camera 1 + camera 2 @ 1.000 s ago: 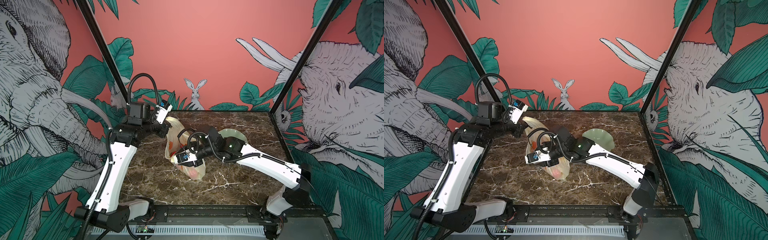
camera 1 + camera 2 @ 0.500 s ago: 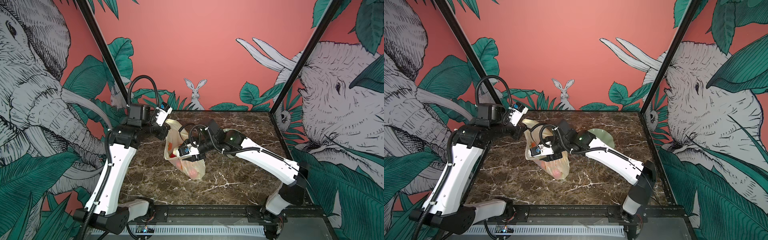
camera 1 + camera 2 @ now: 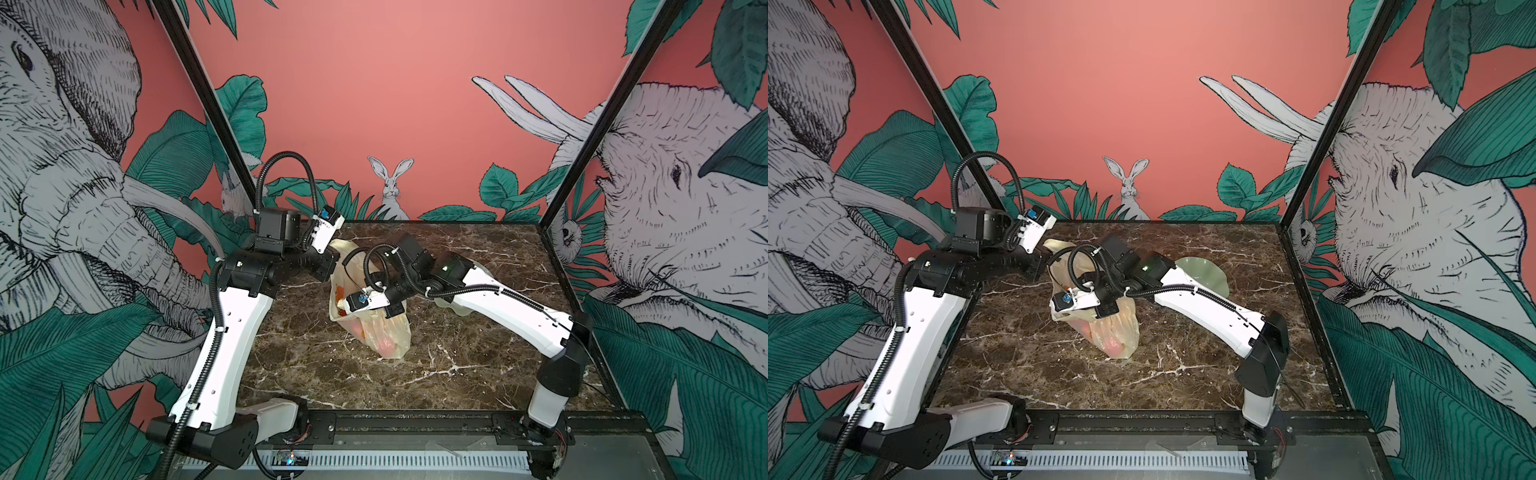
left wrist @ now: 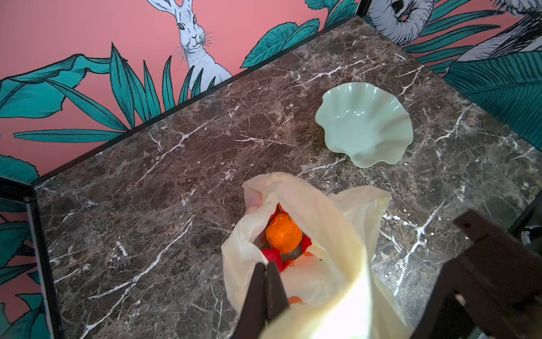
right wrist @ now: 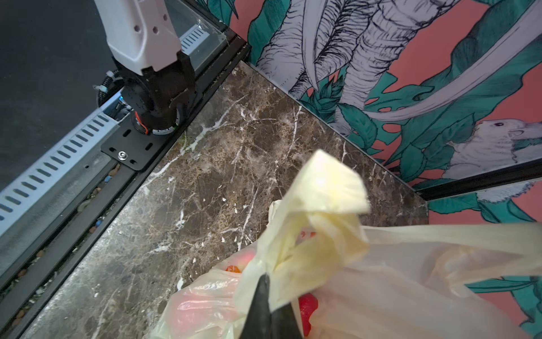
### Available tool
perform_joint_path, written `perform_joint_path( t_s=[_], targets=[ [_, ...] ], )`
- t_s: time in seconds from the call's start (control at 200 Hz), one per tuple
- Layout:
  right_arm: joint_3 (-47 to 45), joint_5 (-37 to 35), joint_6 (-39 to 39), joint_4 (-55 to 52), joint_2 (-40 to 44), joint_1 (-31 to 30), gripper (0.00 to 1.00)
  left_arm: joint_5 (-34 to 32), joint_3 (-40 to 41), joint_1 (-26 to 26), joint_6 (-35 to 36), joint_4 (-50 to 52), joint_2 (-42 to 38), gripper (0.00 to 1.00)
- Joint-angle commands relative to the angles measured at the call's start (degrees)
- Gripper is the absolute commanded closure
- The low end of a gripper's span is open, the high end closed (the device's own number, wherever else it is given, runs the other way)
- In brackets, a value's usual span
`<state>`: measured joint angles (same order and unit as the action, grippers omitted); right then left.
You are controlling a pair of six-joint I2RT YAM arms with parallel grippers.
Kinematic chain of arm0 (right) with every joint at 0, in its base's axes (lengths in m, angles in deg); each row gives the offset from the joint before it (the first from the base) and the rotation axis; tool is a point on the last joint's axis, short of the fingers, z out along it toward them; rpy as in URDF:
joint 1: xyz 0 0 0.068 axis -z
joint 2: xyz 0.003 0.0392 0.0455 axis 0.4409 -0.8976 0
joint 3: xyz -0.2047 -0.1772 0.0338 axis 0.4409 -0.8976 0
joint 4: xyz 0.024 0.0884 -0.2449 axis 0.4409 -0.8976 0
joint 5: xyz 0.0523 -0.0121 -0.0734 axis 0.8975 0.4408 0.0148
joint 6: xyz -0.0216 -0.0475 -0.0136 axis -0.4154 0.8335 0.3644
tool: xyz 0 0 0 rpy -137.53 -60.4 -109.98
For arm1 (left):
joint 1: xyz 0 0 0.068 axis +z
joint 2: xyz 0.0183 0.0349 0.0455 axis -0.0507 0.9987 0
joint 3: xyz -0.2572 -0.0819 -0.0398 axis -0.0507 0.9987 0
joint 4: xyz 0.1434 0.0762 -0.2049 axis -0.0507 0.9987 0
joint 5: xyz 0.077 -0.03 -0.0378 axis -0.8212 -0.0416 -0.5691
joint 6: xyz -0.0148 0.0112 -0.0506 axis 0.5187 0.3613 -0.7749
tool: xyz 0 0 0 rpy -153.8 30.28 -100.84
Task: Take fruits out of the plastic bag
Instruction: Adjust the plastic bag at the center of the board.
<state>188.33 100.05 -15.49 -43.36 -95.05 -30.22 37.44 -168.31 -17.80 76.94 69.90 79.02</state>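
Left of centre, the left gripper [image 4: 265, 271] pinches the rim of the plastic bag [image 3: 384, 332], jaws closed on the film. At mid-frame the bag lies on the marble tabletop [image 3: 457, 365], with an orange [image 4: 284, 233] and red fruits [image 4: 271, 255] inside. Just right, the right gripper [image 5: 264, 283] is clamped on a handle [image 5: 322, 205]. Further right sits a pale green wavy dish [image 3: 1204, 274].

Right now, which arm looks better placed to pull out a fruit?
Left, probably. The left jaws pinch the plastic bag rim at the open mouth, with the orange fruit just beyond; the right jaws are shut on a handle outside.
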Motion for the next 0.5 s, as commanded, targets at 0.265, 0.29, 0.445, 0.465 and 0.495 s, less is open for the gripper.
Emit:
perform_joint_path(
  t_s=[0.265,0.29,0.445,0.465,0.495],
  targets=[
    [-1.25,-9.21,1.55,12.42,4.73,6.04,1.0,-23.98,-9.66,1.73,-4.81,-3.95,4.39,1.0],
    [0.07,-9.04,1.42,12.8,4.39,7.34,1.0,-25.96,-12.13,2.4,-4.98,-4.1,5.96,1.0],
    [10.3,-9.01,3.3,7.37,3.13,12.99,1.0,-26.8,-26.93,11.23,-9.85,-4.28,14.77,1.0],
    [10.78,-9.84,4.41,6.78,3.53,13.3,1.0,-26.64,-28.21,12.38,-10.71,-4.46,15.51,1.0],
    [10.84,-10.8,5.67,6.46,4.3,13.51,1.0,-26.68,-29.43,14.04,-11.58,-4.89,16.18,1.0]
  ],
)
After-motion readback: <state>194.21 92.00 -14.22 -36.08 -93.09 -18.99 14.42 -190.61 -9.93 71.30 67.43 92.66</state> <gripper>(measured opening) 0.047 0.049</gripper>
